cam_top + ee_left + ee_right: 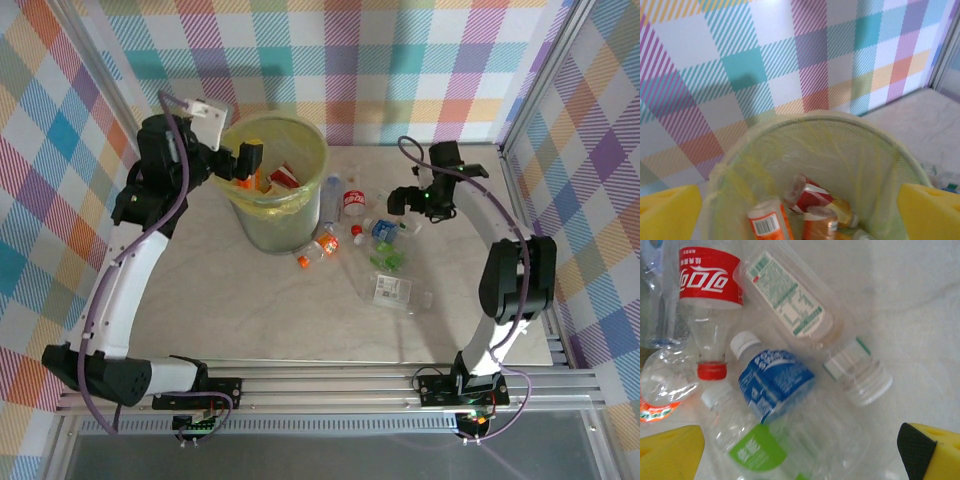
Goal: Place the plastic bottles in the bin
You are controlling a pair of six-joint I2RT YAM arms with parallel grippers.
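While the left gripper (245,162) hung over the bin (300,215) with its jaws wide apart and nothing between them, the right gripper (800,454) hovered, equally spread and empty, just above a heap of bottles (372,235) on the table (230,320) beside the bin. Several bottles lay inside on the yellow liner, among them an orange-label one (767,222) showing a barcode and a red-label one (807,192). Those on the table looked empty, thin-walled and partly crushed, so they would likely weigh almost nothing, give under the pads and skid on the smooth top. The stiffer neck or cap end, or a squeeze across the labelled middle, looked the safest hold. Under the right wrist lay a Coke bottle (710,277), its red band carrying the white Coca-Cola script upside down, a blue-label bottle (772,382) with white print too blurred to read, a green-label one (757,452), and a larger bottle (790,302) whose white label bore fine green text, illegible. An orange label (655,410) peeked in at the left edge.
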